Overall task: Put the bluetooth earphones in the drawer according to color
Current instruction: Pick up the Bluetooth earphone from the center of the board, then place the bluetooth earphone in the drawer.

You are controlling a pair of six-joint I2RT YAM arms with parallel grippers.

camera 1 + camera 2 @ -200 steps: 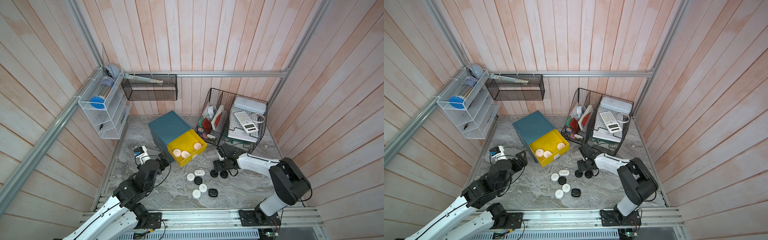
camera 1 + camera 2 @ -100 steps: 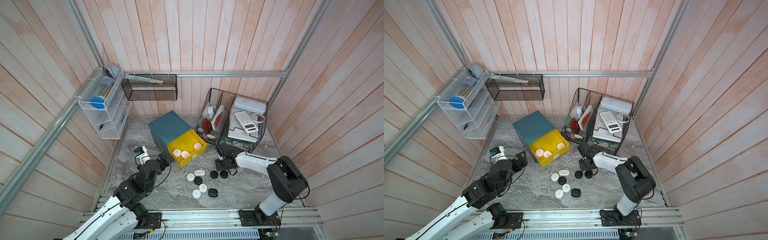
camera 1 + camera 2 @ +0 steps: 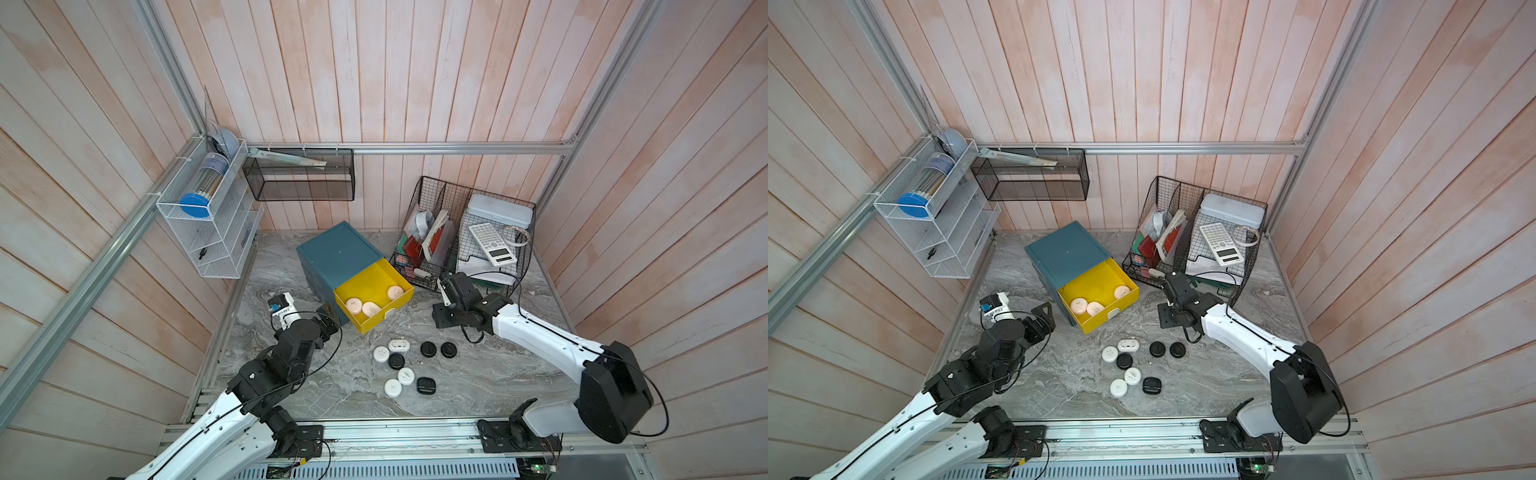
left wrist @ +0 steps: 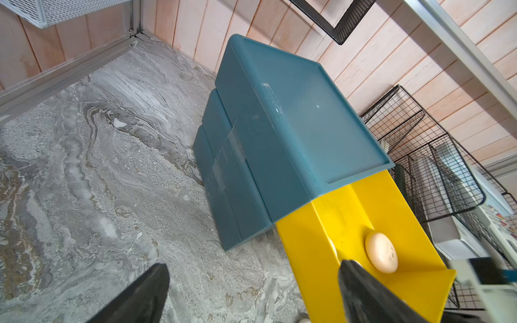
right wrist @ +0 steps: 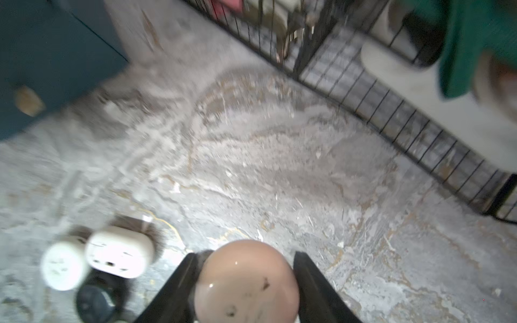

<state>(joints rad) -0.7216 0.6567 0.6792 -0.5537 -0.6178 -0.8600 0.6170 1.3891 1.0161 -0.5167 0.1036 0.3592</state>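
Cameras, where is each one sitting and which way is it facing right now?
Both top views: high above the front rail, looking down on the marble table; the left gripper and right gripper show.
Left wrist: rides behind the left gripper, facing the teal chest and its open yellow drawer; open fingers show.
Right wrist: rides behind the right gripper, angled down at the table; fingers grip a pink case.
Shared: both wrist views show the chest and wire organiser.

no legible text, labels or numbers anywhere
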